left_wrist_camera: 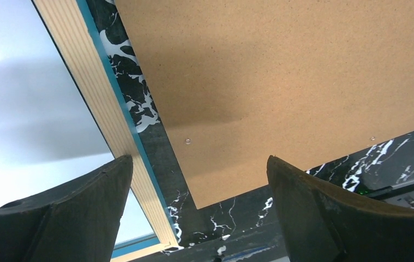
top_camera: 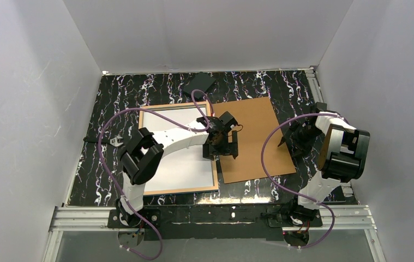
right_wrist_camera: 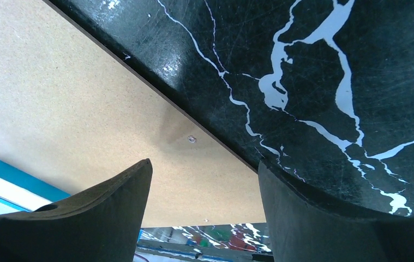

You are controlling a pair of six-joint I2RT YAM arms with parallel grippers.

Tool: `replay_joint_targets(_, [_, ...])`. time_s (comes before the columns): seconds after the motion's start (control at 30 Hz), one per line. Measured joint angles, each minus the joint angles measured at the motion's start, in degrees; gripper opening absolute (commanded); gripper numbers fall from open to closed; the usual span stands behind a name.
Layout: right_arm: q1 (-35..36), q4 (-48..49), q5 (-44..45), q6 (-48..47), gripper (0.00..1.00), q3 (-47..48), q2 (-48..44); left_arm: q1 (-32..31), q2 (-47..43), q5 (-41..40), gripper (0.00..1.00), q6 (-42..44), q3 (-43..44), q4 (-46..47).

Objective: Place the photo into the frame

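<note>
The frame (top_camera: 178, 190) lies flat left of centre, its tan wood face up. A white sheet (top_camera: 180, 153) fills it, apparently the photo's plain back; no print shows. In the left wrist view the frame's tan rail (left_wrist_camera: 98, 103) has a blue edge facing the brown board. My left gripper (top_camera: 225, 152) is open and empty, hovering over the strip of table between the frame's right rail and the brown board; it also shows in the left wrist view (left_wrist_camera: 199, 164). My right gripper (top_camera: 294, 139) is open and empty at the board's right edge, also in the right wrist view (right_wrist_camera: 204, 164).
A plain brown backing board (top_camera: 253, 136) lies flat right of the frame; it shows in the left wrist view (left_wrist_camera: 281, 71) and the right wrist view (right_wrist_camera: 57, 93). A small black slab (top_camera: 199, 84) lies at the back. The table is black marble-patterned (top_camera: 112, 98), with white walls around it.
</note>
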Motion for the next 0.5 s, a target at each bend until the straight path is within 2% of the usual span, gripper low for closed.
replay_joint_targets(0.17, [0.00,0.02,0.00,-0.22,0.80,-0.09,-0.11,-1.75,-0.02,-2.03,0.92,3.13,1.01,-0.04])
replay_joint_targets(0.37, [0.00,0.07,0.00,-0.59,0.80,-0.22,-0.26,-3.82,2.99,-1.79,0.91,5.64,8.37,0.37])
replay_joint_targets(0.5, [0.00,0.33,-0.15,-0.66,0.79,-0.57,-0.55,-4.48,5.51,-2.47,0.91,5.79,9.42,-0.28])
